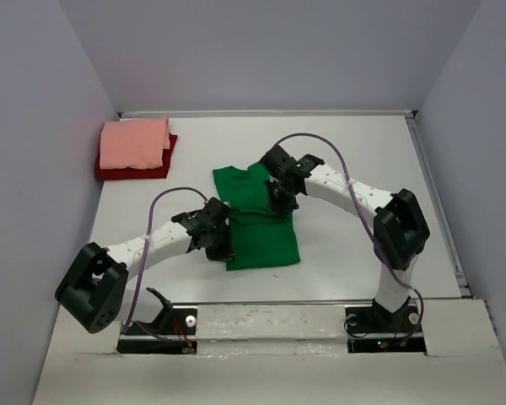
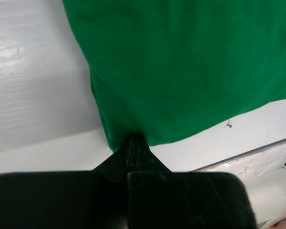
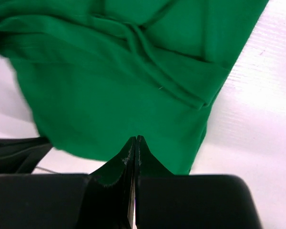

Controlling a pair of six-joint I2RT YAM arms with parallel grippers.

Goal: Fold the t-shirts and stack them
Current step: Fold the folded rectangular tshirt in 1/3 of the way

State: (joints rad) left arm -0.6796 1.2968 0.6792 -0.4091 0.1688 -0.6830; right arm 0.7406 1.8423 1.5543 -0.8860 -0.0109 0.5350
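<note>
Left gripper (image 2: pixel 133 140) was clamped shut on the near-left corner of the green t-shirt (image 1: pixel 266 240) mid-table, right gripper (image 3: pixel 135 140) closed too but on nothing, so I figured any pull could've skewed the fold.

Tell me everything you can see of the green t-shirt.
The green t-shirt is plain, bright green soft cloth. It is partly folded into layers and lies on the white table near its middle. Its far part is bunched and creased, and its near part is a smoother rectangle. The left gripper is shut on a corner at its near left side. The right gripper is shut with its tips above the cloth, not touching it.
</note>
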